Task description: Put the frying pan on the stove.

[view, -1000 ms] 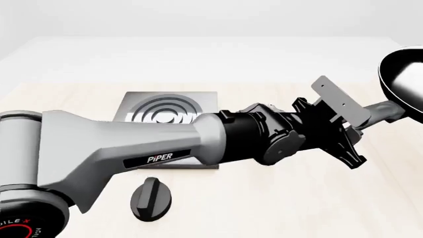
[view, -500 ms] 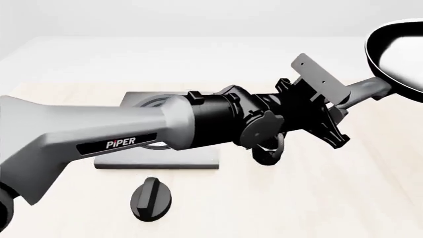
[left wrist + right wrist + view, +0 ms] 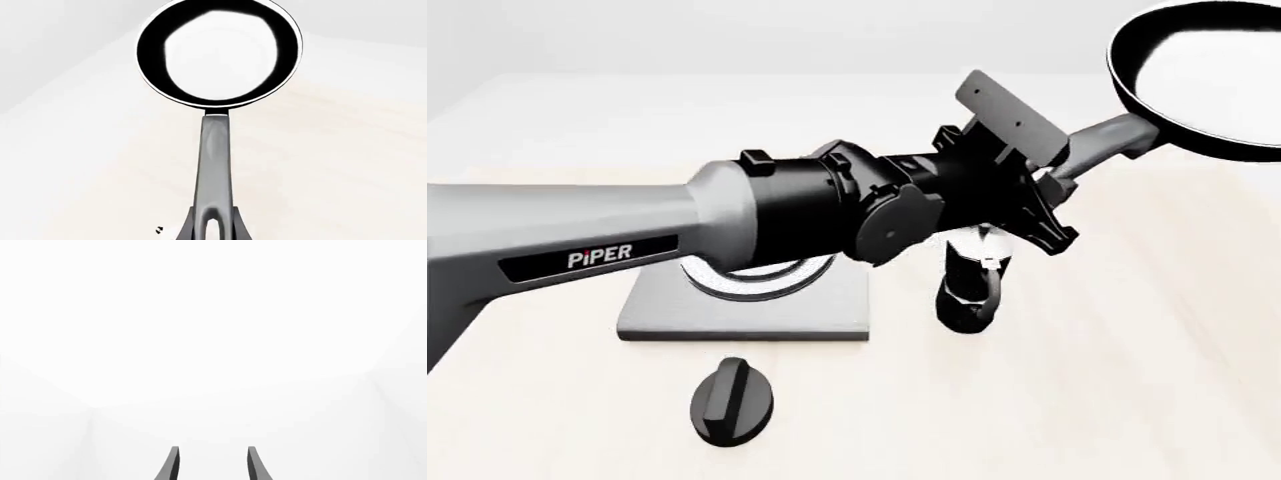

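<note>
Front view shows the left pincer [image 3: 1054,178] clamped on the long dark grey handle of the round, shallow, glossy black frying pan [image 3: 1201,85], which hangs in the air at the upper right, well clear of the pale wooden counter [image 3: 1121,380]. The pan's long axis runs from the pincer up and to the right, bowl outermost, so the handle continues the line of the forearm.

The flat square brushed-grey metal stove [image 3: 747,310] with its concentric silver rings lies on the counter to the lower left, partly hidden under the left arm. So the target sits behind and below the pincer, on the opposite side from the bowl; I judge the coming move has to swing the whole pan leftward and downward, drawing the bowl back over the rings.

A small black-and-silver moka pot [image 3: 972,290] stands just right of the stove, under the wrist, and probably in the sweep path, though its top is hidden. A black oval knob [image 3: 734,400] lies nearer the camera.

In the left wrist view the frying pan [image 3: 219,52] points straight away along the fingers. In the right wrist view the right pincer [image 3: 212,465] stands apart, gripping nothing, facing blank white; the left arm alone carries the pan.
</note>
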`<state>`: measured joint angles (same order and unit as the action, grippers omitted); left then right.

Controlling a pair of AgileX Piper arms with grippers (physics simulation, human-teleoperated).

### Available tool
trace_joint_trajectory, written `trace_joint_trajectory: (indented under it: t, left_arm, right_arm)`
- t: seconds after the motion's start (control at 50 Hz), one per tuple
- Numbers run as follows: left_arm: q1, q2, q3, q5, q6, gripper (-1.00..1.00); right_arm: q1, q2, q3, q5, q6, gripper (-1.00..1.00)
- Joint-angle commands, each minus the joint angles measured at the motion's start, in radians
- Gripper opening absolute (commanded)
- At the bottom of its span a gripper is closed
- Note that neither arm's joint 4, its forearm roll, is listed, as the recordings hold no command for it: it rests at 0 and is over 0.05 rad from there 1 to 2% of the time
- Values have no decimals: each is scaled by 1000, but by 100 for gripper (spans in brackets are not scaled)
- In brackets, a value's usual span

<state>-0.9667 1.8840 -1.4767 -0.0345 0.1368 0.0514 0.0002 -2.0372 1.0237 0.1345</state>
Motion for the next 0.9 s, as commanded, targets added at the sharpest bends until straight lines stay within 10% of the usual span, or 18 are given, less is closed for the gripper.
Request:
trace_joint_trajectory:
  t: [0.02, 0.36, 0.48, 0.9]
  left_arm:
    - [29, -60, -1, -15, 19, -100]
    - [86, -123, 70, -40, 15, -100]
    - [101, -143, 86, -44, 17, -100]
    - [153, -202, 151, -63, 9, -100]
  right_arm:
    - [3, 0, 0, 0, -3, 100]
    - [-10, 0, 11, -16, 15, 100]
    - [-13, 0, 172, -151, 12, 100]
    - [-23, 0, 98, -97, 29, 100]
